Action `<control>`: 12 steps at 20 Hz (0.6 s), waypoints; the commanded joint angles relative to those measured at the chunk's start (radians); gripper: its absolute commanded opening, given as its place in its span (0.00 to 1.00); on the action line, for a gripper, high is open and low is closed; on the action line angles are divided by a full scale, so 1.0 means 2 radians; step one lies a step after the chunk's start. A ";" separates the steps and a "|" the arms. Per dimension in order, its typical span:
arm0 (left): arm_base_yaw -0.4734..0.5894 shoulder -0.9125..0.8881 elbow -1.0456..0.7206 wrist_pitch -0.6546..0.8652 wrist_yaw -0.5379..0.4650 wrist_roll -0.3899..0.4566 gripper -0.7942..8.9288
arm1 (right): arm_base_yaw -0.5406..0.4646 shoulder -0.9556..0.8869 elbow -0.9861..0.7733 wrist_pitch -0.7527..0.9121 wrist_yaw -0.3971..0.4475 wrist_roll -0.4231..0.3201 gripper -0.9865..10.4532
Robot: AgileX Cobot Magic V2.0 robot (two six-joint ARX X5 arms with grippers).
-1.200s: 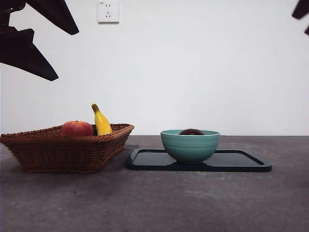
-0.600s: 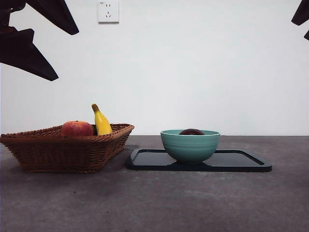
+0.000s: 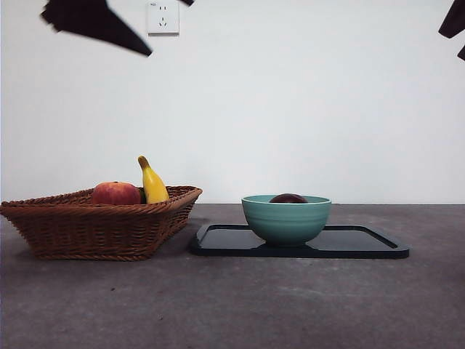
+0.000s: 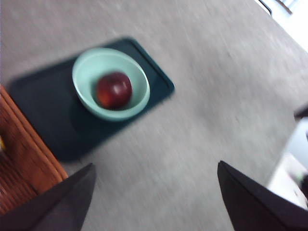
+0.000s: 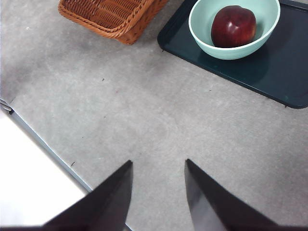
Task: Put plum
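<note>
The dark maroon plum [image 3: 288, 198] lies inside a teal bowl [image 3: 286, 219] that stands on a black tray [image 3: 363, 242]. The plum also shows in the left wrist view [image 4: 113, 90] and the right wrist view [image 5: 233, 26]. My left gripper [image 4: 154, 192] is open and empty, high above the table, and shows as two black tips at the top left of the front view [image 3: 94, 20]. My right gripper [image 5: 158, 190] is open and empty, high above bare table, a black tip at the top right of the front view [image 3: 454, 23].
A wicker basket [image 3: 102, 222] at the left holds a red-and-yellow apple-like fruit [image 3: 115, 193] and a yellow banana [image 3: 152, 182]. A wall socket [image 3: 163, 16] is on the white wall behind. The table's edge shows in the right wrist view [image 5: 43, 144].
The left arm has risen and shifted right in the front view; its two black tips show now near the top. The plum, bowl and right arm have not moved.
</note>
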 commanded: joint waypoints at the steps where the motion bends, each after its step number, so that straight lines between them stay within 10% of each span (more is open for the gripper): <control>1: -0.011 0.047 0.059 0.000 -0.006 -0.010 0.50 | 0.003 0.002 0.004 0.005 -0.002 -0.007 0.24; 12: -0.040 0.287 0.260 0.005 -0.044 -0.011 0.50 | 0.003 0.001 0.004 -0.002 -0.002 -0.004 0.24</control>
